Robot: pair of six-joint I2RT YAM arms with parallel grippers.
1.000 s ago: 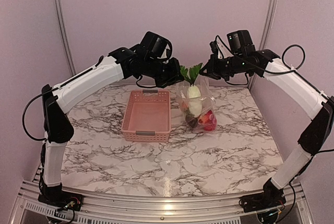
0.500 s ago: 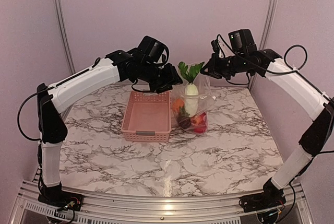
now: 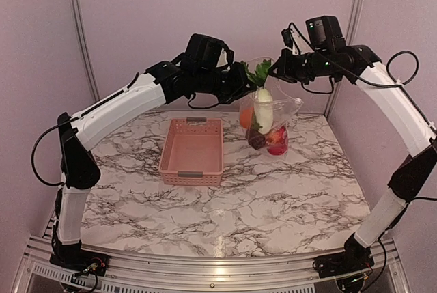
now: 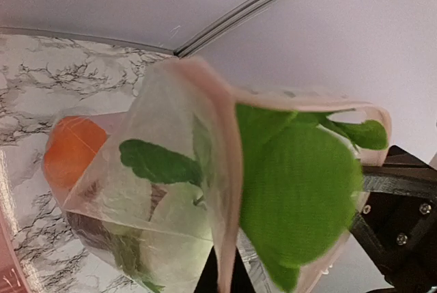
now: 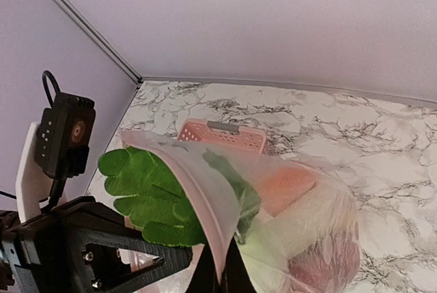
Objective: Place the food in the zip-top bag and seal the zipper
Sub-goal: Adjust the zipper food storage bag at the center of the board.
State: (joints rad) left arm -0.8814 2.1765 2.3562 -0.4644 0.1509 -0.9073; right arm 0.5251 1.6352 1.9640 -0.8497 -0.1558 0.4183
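Two pincers: I have both clamped tight on the mouth edge of the zip-top bag [image 3: 274, 121], the left pincer [image 3: 244, 89] at one end and the right pincer [image 3: 276, 72] at the other.
Why held so: the bag hangs between them. I judge this holds the mouth spread open, not straight as the seal needs.
Zipper: the zipper [image 5: 199, 185] runs as a pale strip below the grips. The leafy green [image 3: 259, 74] pokes up through it, so I take the mouth as not closed there.
Food: the white piece [image 3: 263, 108] stands upright below the leaves. The orange piece [image 3: 246, 117], the dark purple piece [image 3: 257, 140] and the red piece [image 3: 276, 140] sit low in the bag, away from the mouth.
Bag position: raised at the back of the tabletop [image 3: 273, 194], beside the pink basket [image 3: 193, 149] and apart from it. I cannot tell whether its bottom touches the marble.
Edges: the back wall is close behind both wrists.
Open room: bare marble lies toward the near edge, so I judge lowering forward is the freest path.
Risk: the leaves may jam the seal unless tucked in.
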